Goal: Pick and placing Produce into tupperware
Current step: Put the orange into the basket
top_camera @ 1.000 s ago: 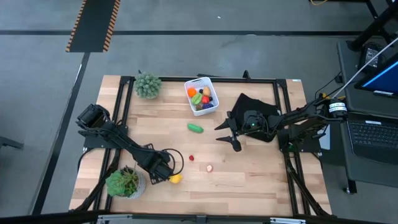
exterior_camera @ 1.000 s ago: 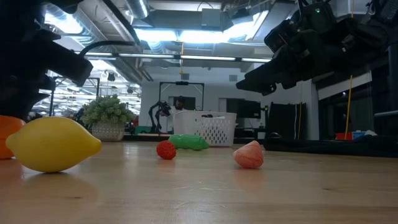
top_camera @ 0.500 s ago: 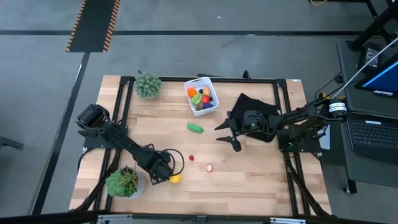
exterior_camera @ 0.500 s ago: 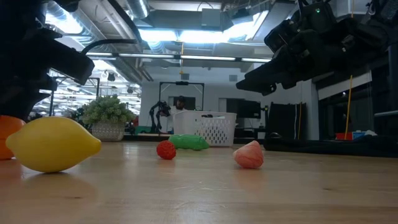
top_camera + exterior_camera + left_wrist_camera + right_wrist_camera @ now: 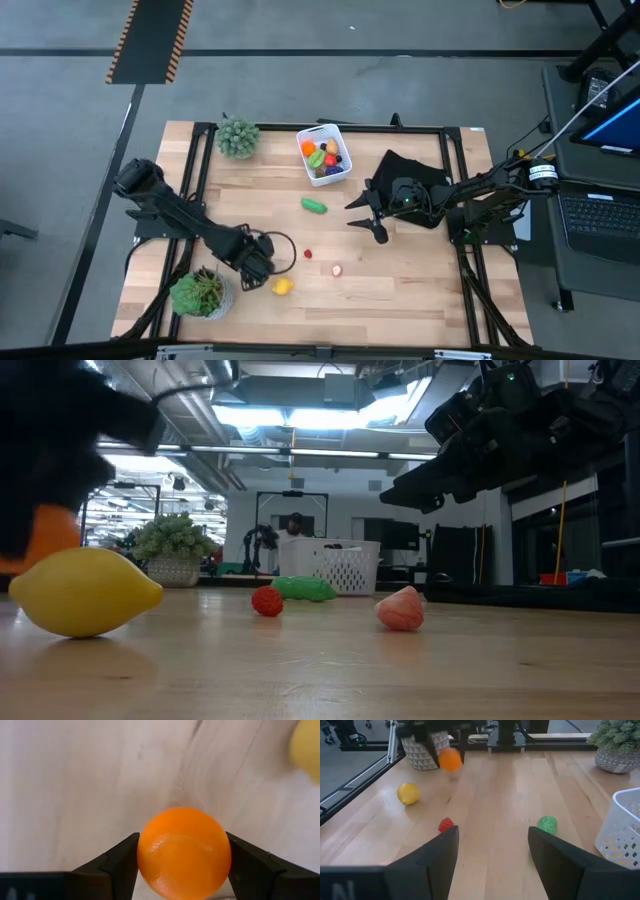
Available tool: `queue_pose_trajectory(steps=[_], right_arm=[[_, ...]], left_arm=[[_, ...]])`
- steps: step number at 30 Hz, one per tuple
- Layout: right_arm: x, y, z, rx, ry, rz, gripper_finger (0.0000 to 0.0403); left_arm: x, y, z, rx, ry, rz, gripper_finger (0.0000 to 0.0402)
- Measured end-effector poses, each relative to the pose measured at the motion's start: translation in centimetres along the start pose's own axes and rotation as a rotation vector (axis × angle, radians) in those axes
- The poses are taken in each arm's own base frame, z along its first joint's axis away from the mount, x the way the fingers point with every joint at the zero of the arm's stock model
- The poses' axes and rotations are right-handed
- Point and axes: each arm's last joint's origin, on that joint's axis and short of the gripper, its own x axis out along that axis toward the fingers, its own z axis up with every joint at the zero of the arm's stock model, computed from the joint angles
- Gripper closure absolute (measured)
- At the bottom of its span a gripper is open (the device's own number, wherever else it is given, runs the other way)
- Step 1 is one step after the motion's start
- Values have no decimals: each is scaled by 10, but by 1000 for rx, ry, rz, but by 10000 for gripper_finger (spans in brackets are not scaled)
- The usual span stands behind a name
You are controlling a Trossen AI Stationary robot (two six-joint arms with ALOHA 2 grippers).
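My left end effector (image 5: pixel 182 870) is clamped on an orange (image 5: pixel 183 852), one finger against each flank of the ball, and it hangs just clear of the desk (image 5: pixel 400 290); the right wrist view shows the same orange (image 5: pixel 450 759) in the air above the boards, beside the patterned plant pot (image 5: pixel 422 751). The lemon (image 5: pixel 283 287) lies just beside my grip on the desk; farther out sit a small red berry (image 5: pixel 308 254), a pinkish strawberry (image 5: pixel 337 270) and a green vegetable (image 5: pixel 314 205). The tupperware (image 5: pixel 324 154) stands well apart near the far edge, already holding several pieces of produce, with another potted plant (image 5: pixel 238 137) beside it.

What worries me: the orange is smooth and round and I pinch it only at two points, so a quick swing could roll it out of my fingers; the grip looks centred, which helps. The carry runs over the berry and the green vegetable, so a low pass could knock them away; the tub is small and part full, so a release off centre or too high could bounce the orange out over the rim.

My left arm reaches in from the middle of the left edge, stretched low across the desk with the wrist bent downward. My right end effector (image 5: pixel 366 213) waits with fingers apart, hovering near the black cloth (image 5: pixel 420 172), arm stretched in from the right edge.
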Motion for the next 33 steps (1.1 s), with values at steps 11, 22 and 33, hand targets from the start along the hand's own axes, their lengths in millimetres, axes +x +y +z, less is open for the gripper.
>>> queue_pose_trajectory(steps=[11,22,33], right_arm=[[0,0,0,-20,0,-1,163],[-6,1,11,-34,-58,-2,163],[-13,5,21,-46,-101,76,163]], left_arm=[[-71,36,-2,33,-386,-28,162],[-109,43,8,188,-730,-65,162],[-69,45,22,287,-954,-110,162]])
